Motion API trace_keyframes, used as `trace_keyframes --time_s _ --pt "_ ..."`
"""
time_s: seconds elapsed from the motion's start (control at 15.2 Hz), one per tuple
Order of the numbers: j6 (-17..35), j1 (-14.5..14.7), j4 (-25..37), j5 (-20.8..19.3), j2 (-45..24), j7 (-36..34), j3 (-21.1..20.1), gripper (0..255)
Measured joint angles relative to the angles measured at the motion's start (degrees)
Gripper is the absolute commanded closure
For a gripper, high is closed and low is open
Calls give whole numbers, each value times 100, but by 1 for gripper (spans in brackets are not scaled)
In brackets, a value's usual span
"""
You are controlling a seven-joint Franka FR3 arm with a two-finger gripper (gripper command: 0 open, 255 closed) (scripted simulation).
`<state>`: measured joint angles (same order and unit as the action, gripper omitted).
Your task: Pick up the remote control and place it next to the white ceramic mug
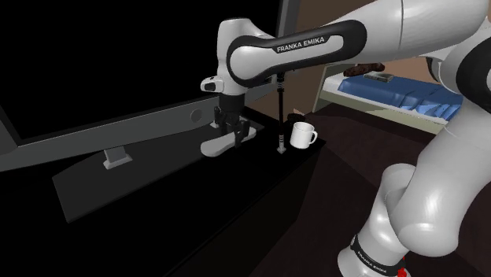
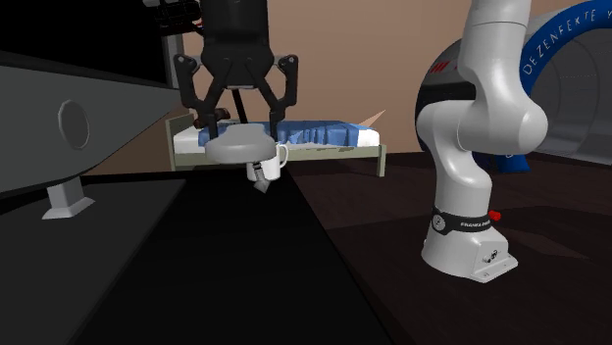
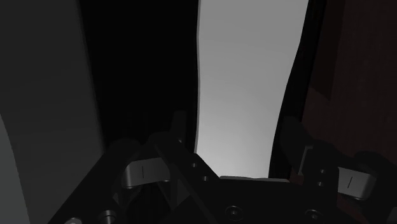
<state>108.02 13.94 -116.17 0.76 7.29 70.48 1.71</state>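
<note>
Short of the mug [image 1: 301, 135], the gripper [image 1: 229, 132] clasps the grey remote [image 1: 216, 146], apparently lifted just off the black table [image 1: 157, 197]. Pickup looks done; carrying it beside the mug and letting go remain.

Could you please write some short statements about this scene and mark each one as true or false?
1. The white mug stands upright on the dark table. True.
2. The remote control touches the mug. False: it is apart from the mug, held in the claw, towards the shoulder view's left.
3. The bed in the background has a blue cover. True.
4. The remote control is black. False: it is drawn light grey.
</note>
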Motion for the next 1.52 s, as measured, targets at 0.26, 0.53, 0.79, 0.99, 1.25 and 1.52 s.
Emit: trace_keyframes --time_s 0.26,0.53,0.79,0.99,1.25,1.52 --pt "-9 -263 -184 -68 184 568 333 255" --pt "-28 -478 -163 -124 182 1051 619 255" --pt "-35 -724 -11 -162 36 1614 949 255" --pt "-50 -929 156 -164 -119 2092 1219 255" --pt "-121 -1173 396 -158 -293 2648 1526 255" --pt "-165 -1423 821 -49 -696 3227 1819 255"
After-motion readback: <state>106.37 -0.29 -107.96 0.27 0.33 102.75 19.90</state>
